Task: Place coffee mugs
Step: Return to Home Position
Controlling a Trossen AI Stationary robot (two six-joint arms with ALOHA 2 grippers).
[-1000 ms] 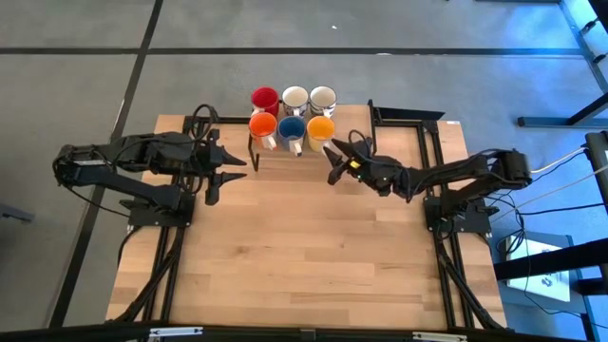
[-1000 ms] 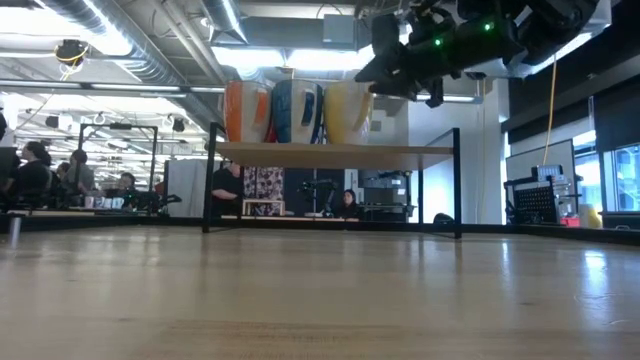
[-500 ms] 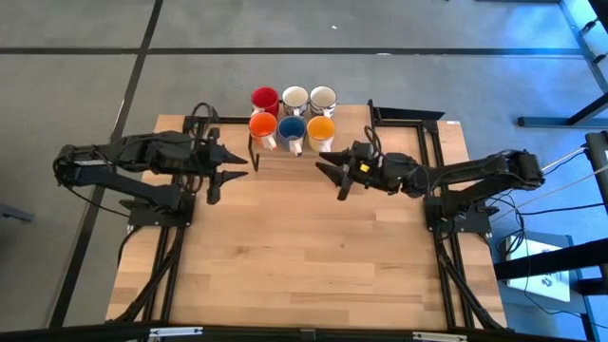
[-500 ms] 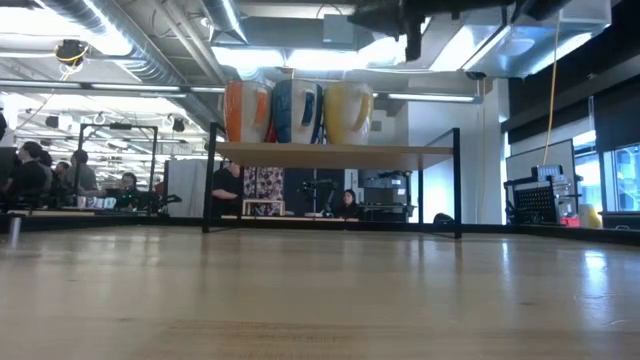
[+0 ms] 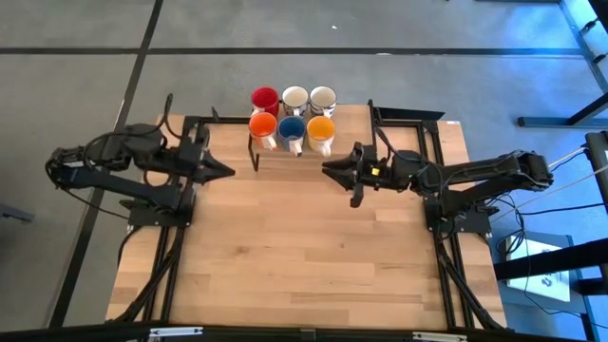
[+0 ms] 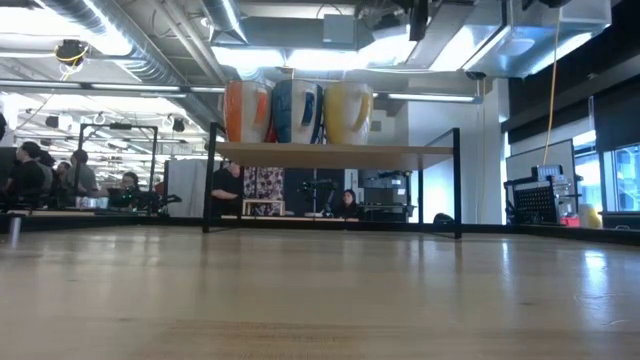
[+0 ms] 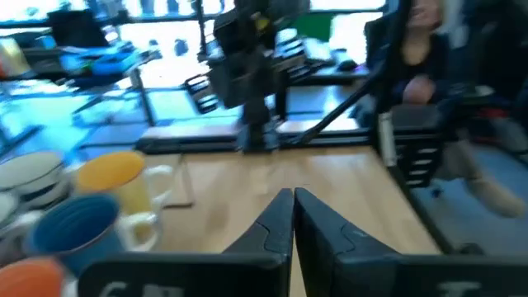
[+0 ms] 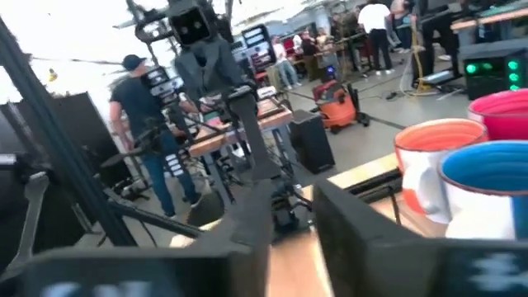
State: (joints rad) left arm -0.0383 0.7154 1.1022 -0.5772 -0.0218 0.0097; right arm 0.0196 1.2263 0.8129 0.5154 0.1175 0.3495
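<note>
Several coffee mugs stand on their bases in two rows on a small raised shelf at the table's far edge. The red mug and two white mugs are behind. The orange-red mug, blue mug and yellow-orange mug are in front. My left gripper hangs shut, left of the shelf, with nothing in it. My right gripper hangs open, in front of the shelf's right part, also with nothing in it.
Black frame rails run along the table's left and right sides. The shelf's dark legs stand at the far edge. Bare wooden tabletop fills the near half. People and desks show in the room beyond.
My left gripper has shut on nothing and drawn back a little toward the table's left edge. My right gripper has risen away from the yellow-orange mug, nearly out of the low view's top, and has rolled. The mugs have stayed in place.
</note>
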